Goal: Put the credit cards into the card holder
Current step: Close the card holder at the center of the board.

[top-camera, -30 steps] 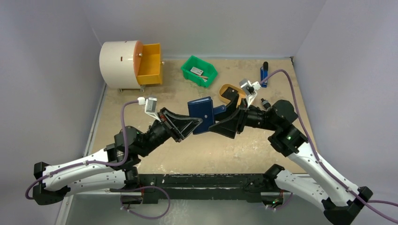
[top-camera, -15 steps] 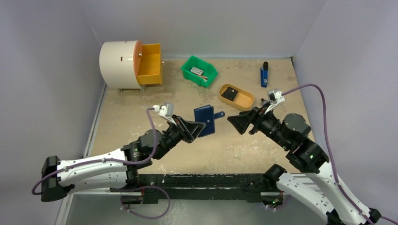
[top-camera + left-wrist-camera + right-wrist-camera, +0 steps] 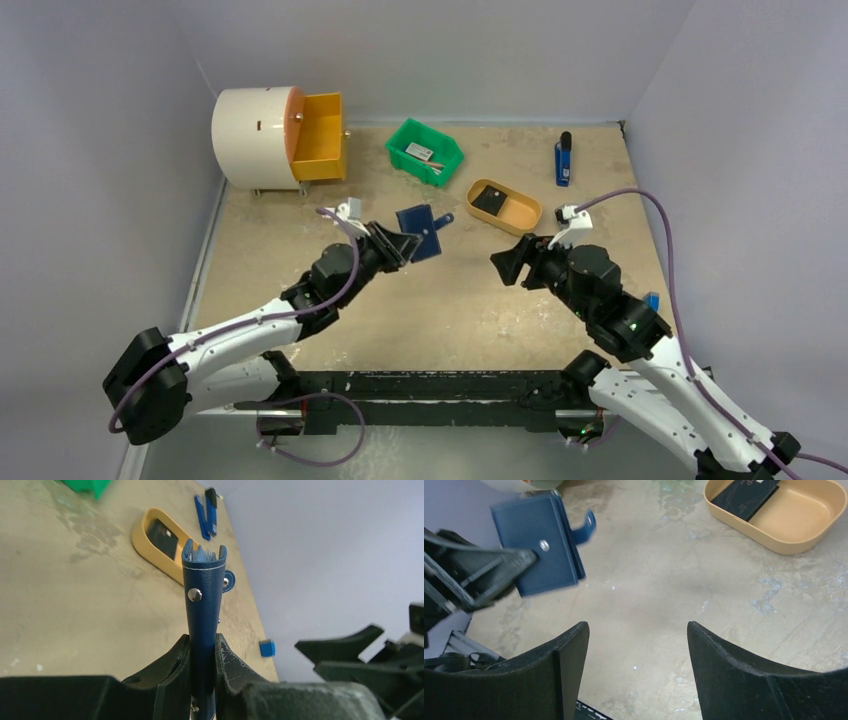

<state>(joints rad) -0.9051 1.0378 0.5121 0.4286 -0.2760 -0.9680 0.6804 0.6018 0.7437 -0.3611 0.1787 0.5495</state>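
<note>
Navy-blue folding leather card holder [image 3: 420,232] — silver stud, pale stitching. Tan oval plastic tray [image 3: 525,216] carries a flat black square piece [image 3: 489,199]. Green plastic bin [image 3: 452,153]; white round drum [image 3: 250,135] — orange drawer [image 3: 322,150]; blotchy beige tabletop [image 3: 280,250].

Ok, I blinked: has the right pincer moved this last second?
Yes. The right pincer drew back rightward, toward its base, uncovering the tan tray.

The card holder [image 3: 204,612] looks matt leather, its stud [image 3: 194,595] shiny metal.
</note>
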